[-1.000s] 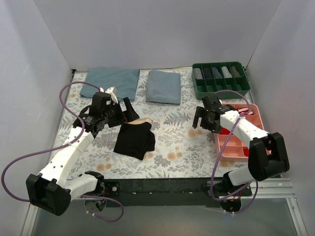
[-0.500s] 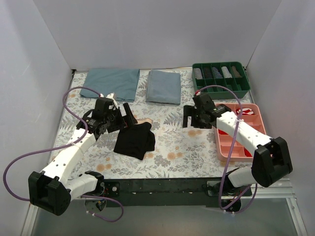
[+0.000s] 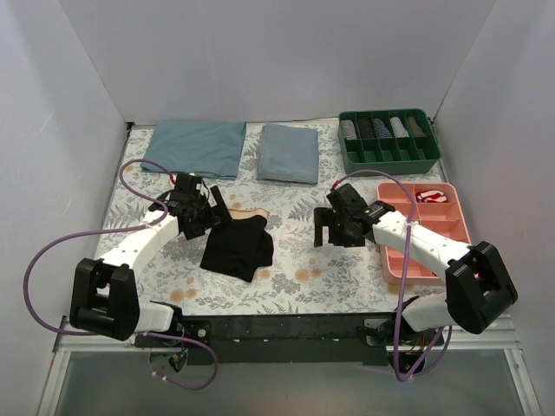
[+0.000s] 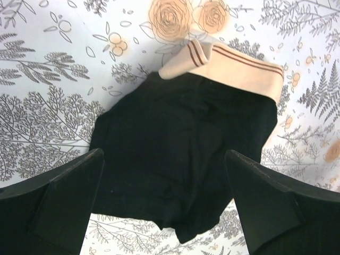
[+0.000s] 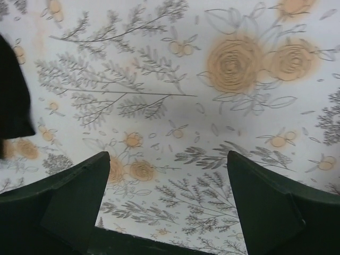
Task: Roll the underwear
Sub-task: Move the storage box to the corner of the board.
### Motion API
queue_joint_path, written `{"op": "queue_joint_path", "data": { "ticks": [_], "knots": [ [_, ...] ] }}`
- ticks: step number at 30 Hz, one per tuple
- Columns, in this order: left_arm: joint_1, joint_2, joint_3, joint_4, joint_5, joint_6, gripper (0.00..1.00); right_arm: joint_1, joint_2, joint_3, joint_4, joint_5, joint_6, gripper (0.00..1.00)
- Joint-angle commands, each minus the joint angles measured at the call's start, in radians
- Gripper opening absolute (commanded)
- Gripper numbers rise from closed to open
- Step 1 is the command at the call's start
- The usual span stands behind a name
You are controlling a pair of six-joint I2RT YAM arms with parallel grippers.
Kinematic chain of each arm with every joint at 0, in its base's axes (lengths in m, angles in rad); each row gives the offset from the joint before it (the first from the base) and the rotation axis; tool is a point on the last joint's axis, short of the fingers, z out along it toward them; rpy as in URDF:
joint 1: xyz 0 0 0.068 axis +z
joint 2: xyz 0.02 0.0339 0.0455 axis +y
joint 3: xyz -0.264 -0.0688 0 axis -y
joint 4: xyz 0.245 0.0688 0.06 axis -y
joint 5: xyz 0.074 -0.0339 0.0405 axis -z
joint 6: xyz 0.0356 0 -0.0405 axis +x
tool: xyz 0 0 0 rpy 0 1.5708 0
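The underwear (image 3: 238, 247) lies crumpled on the floral table left of centre, black with a beige waistband (image 3: 252, 212) at its far edge. My left gripper (image 3: 222, 211) hovers at the garment's far-left corner, open. In the left wrist view the black fabric (image 4: 180, 154) fills the space under the open left gripper (image 4: 163, 155), with the striped waistband (image 4: 239, 71) beyond; nothing is gripped. My right gripper (image 3: 328, 234) stands open over bare table to the right of the underwear. In the right wrist view, the right gripper (image 5: 167, 156) holds nothing, and a black edge of the underwear (image 5: 10, 101) shows at far left.
Two blue-grey folded cloths (image 3: 195, 146) (image 3: 290, 152) lie along the back. A green tray (image 3: 388, 160) of rolled items stands at the back right. A pink tray (image 3: 395, 260) at the right holds red rolled garments (image 3: 431, 196). White walls enclose the table.
The right gripper has moved left, from beside the pink tray toward the table's middle. The left gripper has settled closer over the underwear's far-left corner. Both stay open.
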State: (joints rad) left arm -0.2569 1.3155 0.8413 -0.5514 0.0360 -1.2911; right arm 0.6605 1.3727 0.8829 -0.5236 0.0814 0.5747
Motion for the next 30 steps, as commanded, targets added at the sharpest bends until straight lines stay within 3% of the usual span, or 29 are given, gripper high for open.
{"op": "queue_joint_path", "data": {
  "ticks": [1,10,19,26,30],
  "knots": [
    [0.022,0.014,0.001,0.067,-0.024,0.007,0.98,-0.067,-0.024,-0.004,-0.074,0.11,0.022,0.99],
    [0.039,0.08,-0.005,0.136,-0.007,0.015,0.98,-0.214,-0.141,-0.148,-0.098,0.124,0.053,0.99],
    [0.042,0.1,-0.008,0.148,0.028,0.029,0.98,-0.26,-0.173,-0.121,-0.136,0.135,-0.012,0.99],
    [0.048,0.143,0.033,0.192,0.016,0.052,0.98,-0.248,-0.198,-0.047,-0.053,-0.116,-0.133,0.98],
    [0.07,0.221,0.102,0.212,0.021,0.064,0.98,-0.24,-0.181,-0.022,-0.049,-0.178,-0.147,0.99]
  ]
}}
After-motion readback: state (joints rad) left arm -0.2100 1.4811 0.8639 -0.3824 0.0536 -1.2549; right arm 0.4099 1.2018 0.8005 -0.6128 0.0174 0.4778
